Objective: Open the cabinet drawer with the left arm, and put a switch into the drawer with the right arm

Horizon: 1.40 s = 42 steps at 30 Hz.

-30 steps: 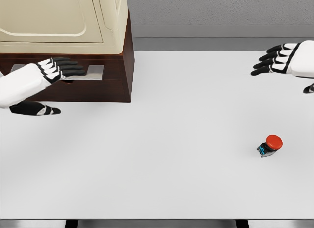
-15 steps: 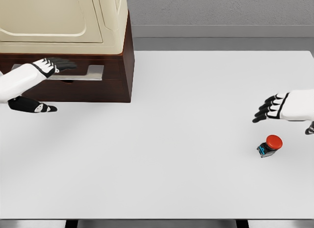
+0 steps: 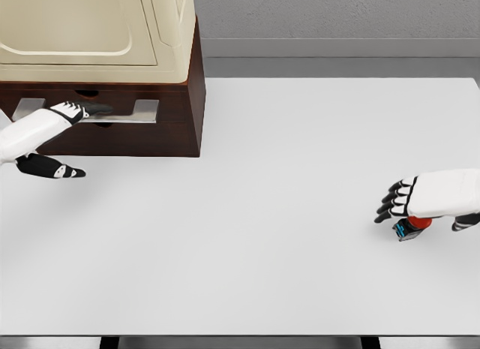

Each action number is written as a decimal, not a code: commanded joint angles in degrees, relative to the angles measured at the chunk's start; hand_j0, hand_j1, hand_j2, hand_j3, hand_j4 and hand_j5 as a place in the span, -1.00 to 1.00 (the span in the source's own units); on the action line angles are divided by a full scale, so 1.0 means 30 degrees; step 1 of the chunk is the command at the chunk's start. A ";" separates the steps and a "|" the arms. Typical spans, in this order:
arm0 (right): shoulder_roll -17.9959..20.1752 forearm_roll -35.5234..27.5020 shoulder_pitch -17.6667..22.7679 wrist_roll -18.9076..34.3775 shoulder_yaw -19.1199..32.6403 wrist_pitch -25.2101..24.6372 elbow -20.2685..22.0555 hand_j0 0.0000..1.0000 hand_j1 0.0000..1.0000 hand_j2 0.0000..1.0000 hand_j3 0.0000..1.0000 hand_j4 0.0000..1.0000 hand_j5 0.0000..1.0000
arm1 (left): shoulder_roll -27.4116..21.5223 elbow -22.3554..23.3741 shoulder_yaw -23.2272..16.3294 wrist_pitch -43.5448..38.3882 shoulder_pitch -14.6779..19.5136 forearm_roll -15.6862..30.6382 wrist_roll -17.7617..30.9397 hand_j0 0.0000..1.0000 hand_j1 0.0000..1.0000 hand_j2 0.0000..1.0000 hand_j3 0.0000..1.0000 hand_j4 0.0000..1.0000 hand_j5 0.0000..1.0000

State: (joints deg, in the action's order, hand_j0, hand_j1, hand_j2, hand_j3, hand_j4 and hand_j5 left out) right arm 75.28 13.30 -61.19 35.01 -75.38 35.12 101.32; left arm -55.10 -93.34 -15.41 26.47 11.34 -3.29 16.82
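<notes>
- White worktop (image 3: 247,214) carries cabinet (image 3: 97,64) and switch (image 3: 411,226).
- Left hand (image 3: 64,112) hooks fingers over drawer handle (image 3: 135,110), set to pull.
- Right hand (image 3: 420,203) covers switch, fingers apart, not yet clamped.

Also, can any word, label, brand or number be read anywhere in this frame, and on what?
None: no readable text anywhere.
The cream-topped dark wooden cabinet and its metal drawer handle are unmarked.
The red-capped switch, partly under the right hand, shows a blue patch on its body, too small to tell if it is lettering.
</notes>
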 commanded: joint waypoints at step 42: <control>-0.1011 0.2157 -0.0054 -0.0005 -0.0509 -0.0040 -0.0228 1.00 1.00 1.00 1.00 1.00 1.00 | -0.0238 -0.0527 -0.0518 0.1284 -0.0059 0.0158 -0.0012 1.00 1.00 1.00 1.00 1.00 1.00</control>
State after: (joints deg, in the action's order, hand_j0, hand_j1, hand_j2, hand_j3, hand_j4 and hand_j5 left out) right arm 72.24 19.81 -61.26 35.01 -76.94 35.09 100.69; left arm -55.72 -94.73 -16.93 30.09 11.16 -3.23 16.81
